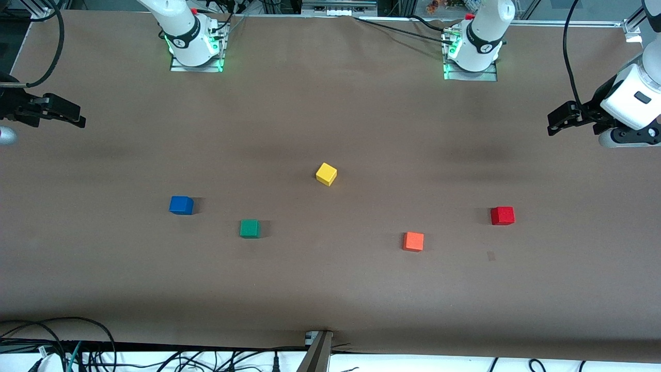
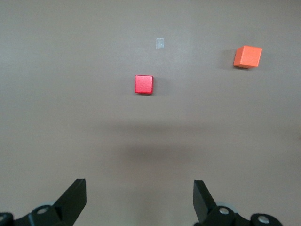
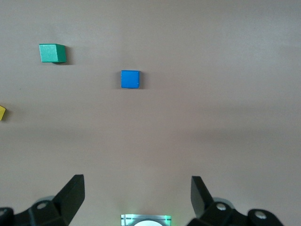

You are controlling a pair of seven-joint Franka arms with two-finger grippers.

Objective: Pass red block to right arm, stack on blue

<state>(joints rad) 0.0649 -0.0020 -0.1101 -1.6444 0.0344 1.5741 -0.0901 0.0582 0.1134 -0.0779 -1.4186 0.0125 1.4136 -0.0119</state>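
The red block [image 1: 502,215] lies on the brown table toward the left arm's end; it also shows in the left wrist view [image 2: 144,84]. The blue block [image 1: 181,205] lies toward the right arm's end and shows in the right wrist view [image 3: 130,79]. My left gripper [image 1: 553,124] hangs open and empty high over the table's edge at its own end, its fingertips [image 2: 75,195] wide apart. My right gripper [image 1: 77,118] hangs open and empty high over the edge at its end, fingertips [image 3: 74,192] wide apart. Both arms wait.
An orange cube [image 1: 413,241] lies beside the red block, nearer the table's middle and nearer the front camera. A green cube [image 1: 250,228] lies beside the blue block. A yellow cube [image 1: 326,174] sits mid-table. A small tape mark [image 1: 491,256] lies nearer the camera than the red block.
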